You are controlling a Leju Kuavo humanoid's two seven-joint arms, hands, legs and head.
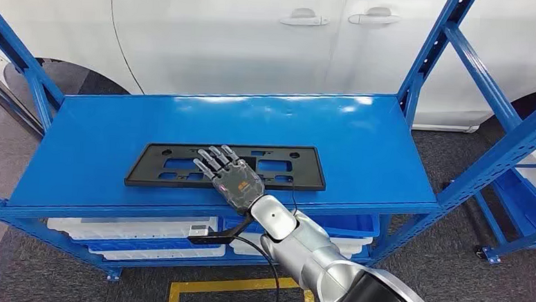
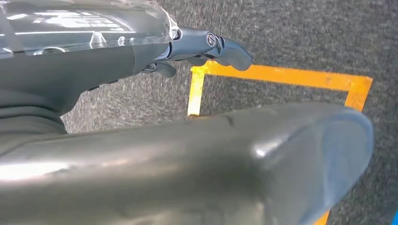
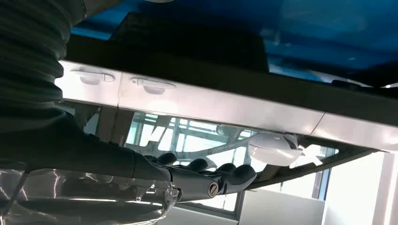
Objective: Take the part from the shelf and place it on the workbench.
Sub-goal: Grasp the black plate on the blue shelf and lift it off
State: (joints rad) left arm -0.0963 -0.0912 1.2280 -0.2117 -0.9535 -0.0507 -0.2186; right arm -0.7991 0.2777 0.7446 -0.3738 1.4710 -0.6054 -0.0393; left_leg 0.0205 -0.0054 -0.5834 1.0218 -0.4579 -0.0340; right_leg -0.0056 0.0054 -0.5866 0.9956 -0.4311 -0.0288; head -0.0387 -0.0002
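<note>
A white car (image 1: 257, 33) fills the background behind the blue shelf (image 1: 363, 139), whose slanted uprights frame a broad flat top level. Under that level sit white bins (image 1: 129, 230) on a lower tier. The floor is dark grey carpet (image 1: 453, 271) marked with an orange-yellow taped outline (image 1: 230, 287).

On the top level lies the part (image 1: 174, 167), a long flat black panel with rectangular cutouts and small holes, resting lengthwise near the front edge of the shelf.

The silver right arm (image 1: 315, 254) reaches up from below, a black cable trailing along it. The right hand (image 1: 228, 175) lies over the middle of the part, fingers stretched out and slightly apart, pointing away from the robot, palm down; whether it actually touches the panel cannot be told. In the right wrist view its dark fingers (image 3: 234, 174) extend straight with nothing between them.

The left hand (image 2: 206, 49) hangs over the carpet beside the taped line, fingers extended open and holding nothing.
</note>
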